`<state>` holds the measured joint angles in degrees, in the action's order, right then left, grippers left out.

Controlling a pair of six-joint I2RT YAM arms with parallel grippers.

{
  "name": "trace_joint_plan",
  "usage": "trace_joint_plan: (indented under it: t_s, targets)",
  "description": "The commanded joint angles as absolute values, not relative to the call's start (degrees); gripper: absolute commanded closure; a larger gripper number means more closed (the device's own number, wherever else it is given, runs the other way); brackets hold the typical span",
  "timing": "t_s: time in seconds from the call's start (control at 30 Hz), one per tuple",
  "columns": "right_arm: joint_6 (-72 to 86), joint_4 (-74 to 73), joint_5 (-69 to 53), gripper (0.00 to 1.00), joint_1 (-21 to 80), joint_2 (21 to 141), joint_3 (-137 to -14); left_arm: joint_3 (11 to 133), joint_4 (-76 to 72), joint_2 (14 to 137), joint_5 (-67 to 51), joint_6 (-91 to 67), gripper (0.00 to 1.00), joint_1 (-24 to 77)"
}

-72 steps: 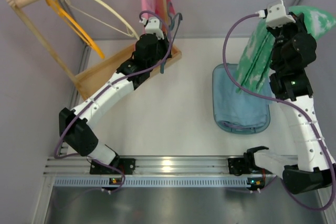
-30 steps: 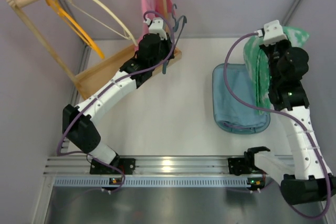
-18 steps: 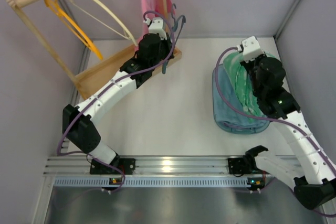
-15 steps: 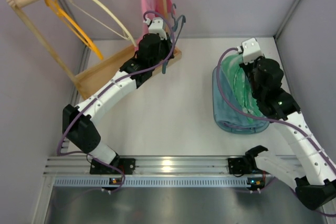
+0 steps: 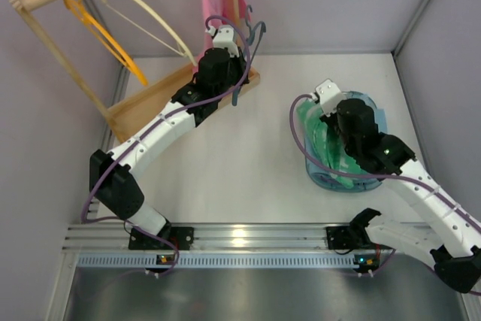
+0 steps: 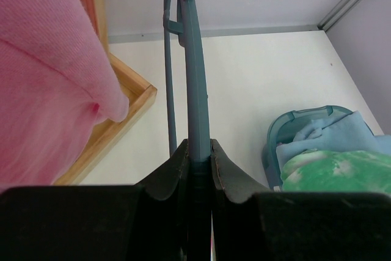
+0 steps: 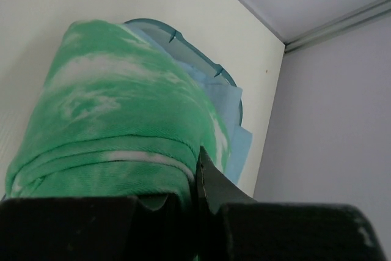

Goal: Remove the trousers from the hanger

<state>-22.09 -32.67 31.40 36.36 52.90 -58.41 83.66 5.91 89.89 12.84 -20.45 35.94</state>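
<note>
Trousers (image 7: 122,120) have dropped onto blue cloth (image 7: 227,102), pinched between right jaws.

The trousers (image 5: 314,133) lie on a folded cloth (image 6: 311,136) in a tub (image 5: 334,186) at the right. The hanger (image 6: 194,59) is at far centre, just right of a wooden rack (image 5: 135,110).

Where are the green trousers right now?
Top view, right side: the trousers lie over the blue tub, held by the right gripper.
</note>
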Motion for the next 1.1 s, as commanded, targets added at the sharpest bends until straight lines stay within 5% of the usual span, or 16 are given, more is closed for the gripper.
trace_joint_plan:
  t_s: [0.0,0.2,0.27,0.3,0.47,0.67,1.07]
  targets:
    - [-27.84,-37.94,30.16,1.00,37.53,52.12,-60.38,83.58,0.53,87.63,12.39,-20.13,1.00,35.95]
    - [-25.85,-46.40,21.19,0.97,37.62,50.10,-63.45,83.50,0.53,87.36,12.57,-19.86,1.00,35.95]
    - [-23.30,-49.65,19.26,0.74,37.62,49.14,-64.51,83.50,0.53,87.36,12.48,-19.86,1.00,35.95]
    - [-20.94,-51.05,18.12,0.51,37.70,49.13,-65.12,83.41,0.44,87.36,12.22,-19.95,1.00,35.86]
    - [-16.09,-57.55,12.50,0.34,37.79,49.65,-70.57,83.32,0.53,87.19,11.87,-20.48,1.00,35.86]
    - [-9.68,-59.33,9.40,0.01,37.62,49.84,-75.93,82.97,0.53,86.92,10.90,-21.00,1.00,35.95]
    - [24.30,-51.23,30.69,0.01,33.67,59.84,-77.17,81.83,-1.13,86.57,9.49,-21.97,1.00,35.86]
